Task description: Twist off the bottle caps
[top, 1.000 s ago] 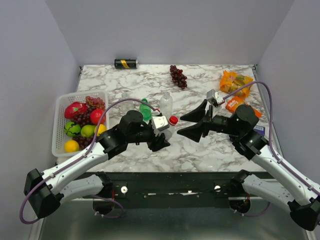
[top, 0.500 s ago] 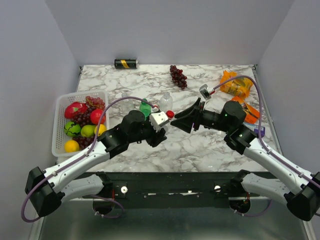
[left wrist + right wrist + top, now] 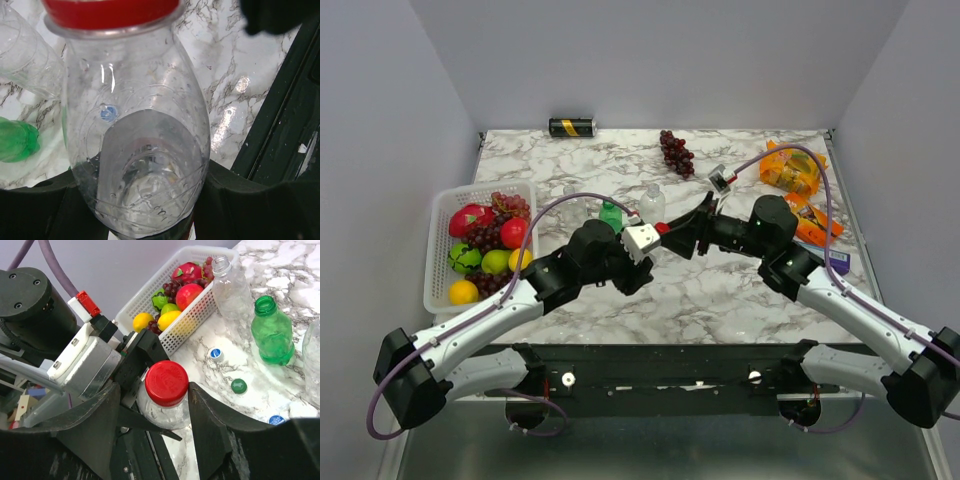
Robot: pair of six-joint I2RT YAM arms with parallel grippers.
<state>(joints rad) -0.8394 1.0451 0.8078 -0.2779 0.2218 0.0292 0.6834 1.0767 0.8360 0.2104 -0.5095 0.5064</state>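
Observation:
My left gripper (image 3: pixel 642 268) is shut on the body of a clear bottle (image 3: pixel 140 140) with a red cap (image 3: pixel 166 382) and holds it off the table, tilted toward the right arm. My right gripper (image 3: pixel 154 388) is open, its two fingers either side of the red cap (image 3: pixel 662 228); the right finger touches the cap's edge and the left finger stands a little off. A green bottle (image 3: pixel 271 332) and a clear bottle (image 3: pixel 232 290) stand uncapped by the basket. Another clear bottle (image 3: pixel 652 203) stands to the right of them.
Three loose caps lie on the marble: blue-white (image 3: pixel 215 353), green (image 3: pixel 238 386), blue (image 3: pixel 275 420). A white basket (image 3: pixel 445 250) of fruit stands at the left. A black-and-gold can (image 3: pixel 571 127), dark grapes (image 3: pixel 676 152) and orange snack packets (image 3: pixel 790 170) lie at the back.
My right gripper has moved left and now straddles the red cap. My left gripper has moved the bottle slightly toward it.

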